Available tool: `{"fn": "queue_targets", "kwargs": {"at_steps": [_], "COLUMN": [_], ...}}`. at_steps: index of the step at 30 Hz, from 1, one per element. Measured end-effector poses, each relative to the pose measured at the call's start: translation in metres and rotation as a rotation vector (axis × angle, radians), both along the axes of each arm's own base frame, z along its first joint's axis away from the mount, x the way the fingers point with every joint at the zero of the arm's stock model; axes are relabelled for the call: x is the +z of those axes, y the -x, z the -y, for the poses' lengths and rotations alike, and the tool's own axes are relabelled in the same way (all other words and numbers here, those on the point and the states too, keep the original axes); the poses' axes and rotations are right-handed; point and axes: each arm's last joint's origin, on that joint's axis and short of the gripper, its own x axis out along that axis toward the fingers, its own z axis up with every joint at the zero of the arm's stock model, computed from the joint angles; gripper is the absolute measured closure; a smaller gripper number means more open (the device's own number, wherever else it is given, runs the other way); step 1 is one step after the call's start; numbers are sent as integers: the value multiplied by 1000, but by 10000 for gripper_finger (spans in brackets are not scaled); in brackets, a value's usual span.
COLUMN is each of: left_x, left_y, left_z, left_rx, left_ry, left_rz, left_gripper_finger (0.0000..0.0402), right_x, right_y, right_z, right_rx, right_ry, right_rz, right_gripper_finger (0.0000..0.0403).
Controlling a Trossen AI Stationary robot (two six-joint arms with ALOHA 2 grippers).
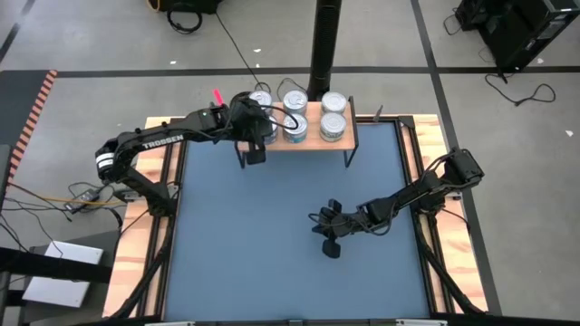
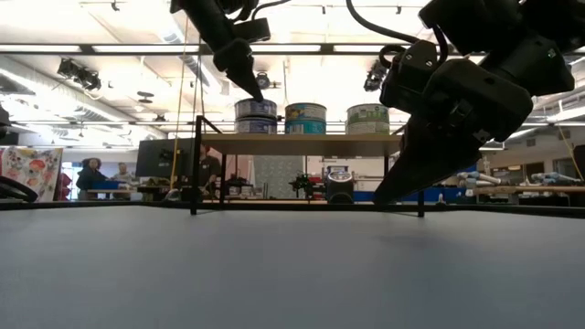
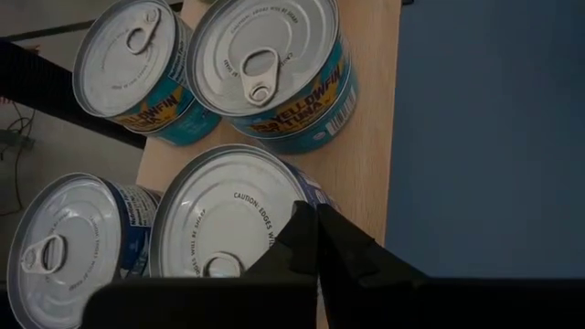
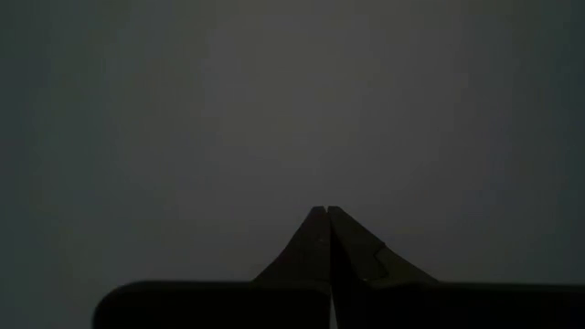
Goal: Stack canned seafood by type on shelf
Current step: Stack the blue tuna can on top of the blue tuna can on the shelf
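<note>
Low view, nearest first: I see the right end effector (image 2: pixel 379 199) hanging just above the blue mat (image 2: pixel 292 274), its fingers pressed together and holding nothing. From above it sits near the middle of the mat, well apart from the shelf (image 1: pixel 304 138). Its own wrist camera shows only mat past the closed tips.

Farther back, the shelf stands at the far edge of the tabletop on thin black legs. I count six tins (image 1: pixel 333 127) on it from above; whether any are stacked I cannot tell from there. From table height, three stacks show.

The left end effector (image 1: pixel 256 156) is over the shelf's left end, fingers shut and empty. In the left wrist view its tips lie over the silver lid of one tin (image 3: pixel 219 219); I cannot tell whether they touch it.
</note>
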Motion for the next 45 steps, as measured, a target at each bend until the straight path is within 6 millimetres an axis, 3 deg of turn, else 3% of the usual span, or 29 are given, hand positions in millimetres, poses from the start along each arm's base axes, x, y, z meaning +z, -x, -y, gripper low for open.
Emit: {"fn": "queue_targets", "kwargs": {"at_steps": [19,22,27,45], "left_x": [5,7,1,-9], "left_y": [-5,-6,-1,4], "left_z": [1,-1,-13,-13], "left_rx": [2,22,54,47], "left_ry": [-41,-65,-44,7], "left_rz": [56,75,36,-73], "left_gripper_finger": [332,341,393,400], "right_x": [0,0,0,0], "right_y": [0,1,1,1], "right_z": [-1,-3,-5,-5], "right_rx": [11,17,32,35], "right_ry": [-7,-7,1,5], "right_rz": [2,2,2,3], "right_gripper_finger": [383,390,398,397]}}
